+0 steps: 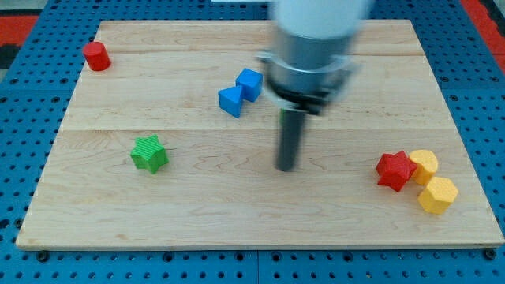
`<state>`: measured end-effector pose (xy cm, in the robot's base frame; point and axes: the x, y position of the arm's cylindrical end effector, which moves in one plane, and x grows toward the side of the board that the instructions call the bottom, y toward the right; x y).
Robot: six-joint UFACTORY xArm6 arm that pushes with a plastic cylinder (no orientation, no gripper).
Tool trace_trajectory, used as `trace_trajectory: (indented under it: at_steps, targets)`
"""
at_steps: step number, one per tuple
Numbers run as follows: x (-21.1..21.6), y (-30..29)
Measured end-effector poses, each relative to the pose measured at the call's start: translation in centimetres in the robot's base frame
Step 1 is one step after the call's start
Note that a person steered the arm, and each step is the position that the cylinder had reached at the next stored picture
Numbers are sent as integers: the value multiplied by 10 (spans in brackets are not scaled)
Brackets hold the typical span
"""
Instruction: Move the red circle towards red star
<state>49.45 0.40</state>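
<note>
Red circle [96,56] sits at the board's [237,229] top left corner in the view, well apart from the red star [395,170] at the lower right. We carry no claw, only a rod; our tip [286,168] moves near the board's middle, touching no block. Two yellow blocks [431,181] lie near the star's right side. Two blue blocks [241,92] lie touching above-left of our tip. Green star [149,153] lies lower left.
</note>
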Motion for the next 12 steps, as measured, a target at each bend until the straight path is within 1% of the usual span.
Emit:
trace_trajectory:
  at_steps: [1,2,3,4,5,6,7,8,9,10,11,12]
  targets:
    - [-23,-148]
    - [-107,-202]
    - [-182,-200]
    - [-256,-253]
    - [-256,-308]
    - [-196,-258]
    - [-150,-189]
    - [-89,-160]
    - [-33,-104]
    - [-6,-112]
    - [-15,-162]
    - [11,-144]
